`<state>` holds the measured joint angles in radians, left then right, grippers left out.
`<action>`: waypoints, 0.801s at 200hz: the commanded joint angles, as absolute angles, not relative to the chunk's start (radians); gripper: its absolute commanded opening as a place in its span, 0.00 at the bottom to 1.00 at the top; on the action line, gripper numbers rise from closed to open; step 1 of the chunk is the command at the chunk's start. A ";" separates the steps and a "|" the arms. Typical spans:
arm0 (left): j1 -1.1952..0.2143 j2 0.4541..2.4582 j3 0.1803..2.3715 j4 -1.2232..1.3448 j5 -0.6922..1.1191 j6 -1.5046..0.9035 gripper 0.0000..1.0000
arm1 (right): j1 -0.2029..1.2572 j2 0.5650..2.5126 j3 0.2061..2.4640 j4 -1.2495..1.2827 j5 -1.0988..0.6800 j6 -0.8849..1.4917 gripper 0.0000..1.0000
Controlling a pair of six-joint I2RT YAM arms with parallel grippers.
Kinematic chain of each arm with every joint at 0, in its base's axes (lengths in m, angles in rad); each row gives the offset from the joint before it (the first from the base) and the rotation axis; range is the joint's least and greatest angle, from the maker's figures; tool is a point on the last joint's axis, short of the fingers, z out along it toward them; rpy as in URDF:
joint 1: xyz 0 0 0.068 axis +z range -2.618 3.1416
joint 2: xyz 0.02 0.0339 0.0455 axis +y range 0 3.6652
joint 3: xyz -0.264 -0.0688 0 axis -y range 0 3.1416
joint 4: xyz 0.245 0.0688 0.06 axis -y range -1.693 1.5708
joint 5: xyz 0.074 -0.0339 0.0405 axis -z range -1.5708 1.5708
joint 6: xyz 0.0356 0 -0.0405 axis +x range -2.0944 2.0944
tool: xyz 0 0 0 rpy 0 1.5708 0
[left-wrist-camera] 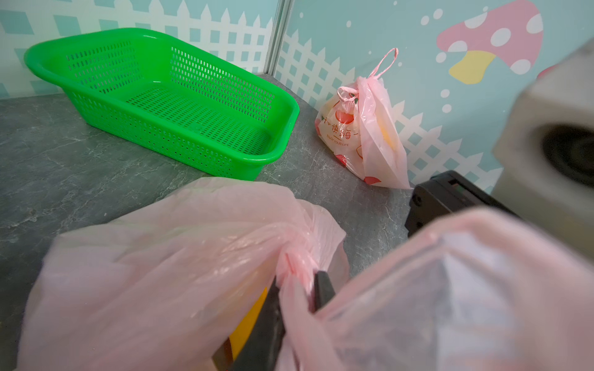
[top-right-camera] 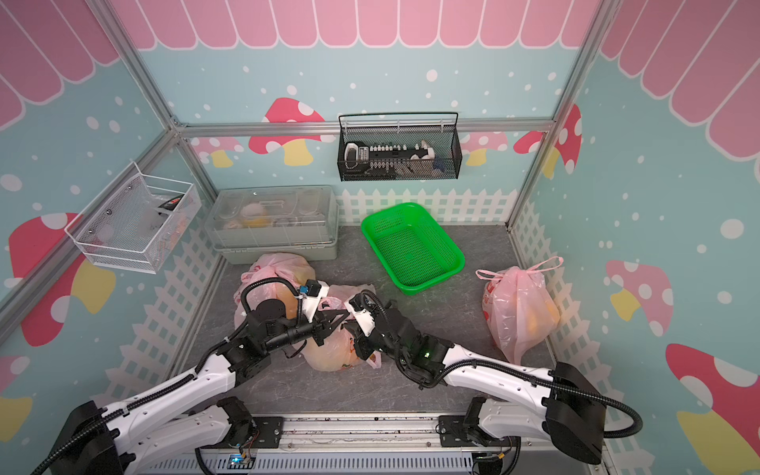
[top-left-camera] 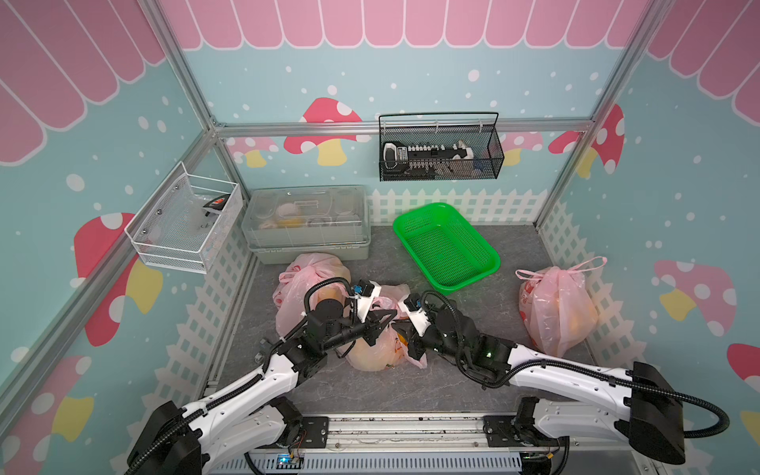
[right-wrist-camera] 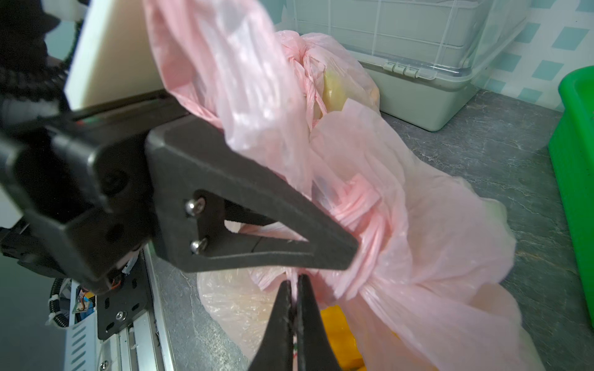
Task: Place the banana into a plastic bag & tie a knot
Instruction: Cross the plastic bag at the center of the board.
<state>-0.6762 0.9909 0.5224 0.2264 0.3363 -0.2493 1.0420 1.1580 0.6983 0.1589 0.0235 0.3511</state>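
A pink plastic bag (top-left-camera: pixel 376 353) lies on the grey table between my two arms in both top views, its top bunched and twisted. The yellow banana (left-wrist-camera: pixel 247 318) shows through the film, and the right wrist view shows the banana (right-wrist-camera: pixel 337 334) low inside the plastic bag (right-wrist-camera: pixel 434 225). My left gripper (left-wrist-camera: pixel 299 279) is shut on a twisted strand at the bag's neck. Facing it, my right gripper (right-wrist-camera: pixel 294 279) is shut on a thin strip of the same bag. The two grippers nearly touch over the bag, left gripper (top-left-camera: pixel 386 318) beside right gripper (top-left-camera: pixel 405 331).
A green basket (top-left-camera: pixel 446 246) sits at the back right. One tied pink bag (top-left-camera: pixel 555 308) stands by the right fence, another pink bag (top-left-camera: pixel 304 279) behind my left arm. A clear lidded box (top-left-camera: pixel 306 222) is at the back left. Wire baskets hang on the walls.
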 commanded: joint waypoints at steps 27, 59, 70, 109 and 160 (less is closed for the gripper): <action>-0.674 0.925 0.517 0.220 0.301 -0.220 0.12 | 1.042 1.051 0.748 -0.072 0.010 0.153 0.23; -0.679 0.899 0.501 0.234 0.309 -0.206 0.12 | 0.983 1.007 0.818 -0.195 -0.058 0.025 0.49; -0.682 0.895 0.498 0.239 0.315 -0.201 0.12 | 0.965 1.012 0.841 -0.212 -0.068 -0.002 0.54; -0.727 0.866 0.478 0.239 0.305 -0.144 0.12 | 0.887 1.063 0.914 -0.223 -0.197 -0.063 0.67; -0.753 0.826 0.457 0.236 0.289 -0.106 0.12 | 0.859 1.203 1.026 -0.351 -0.325 -0.166 0.68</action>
<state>-0.7460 0.8509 0.4721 0.2207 0.3038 -0.1471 0.8623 1.1645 0.9825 -0.2584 -0.2230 -0.0719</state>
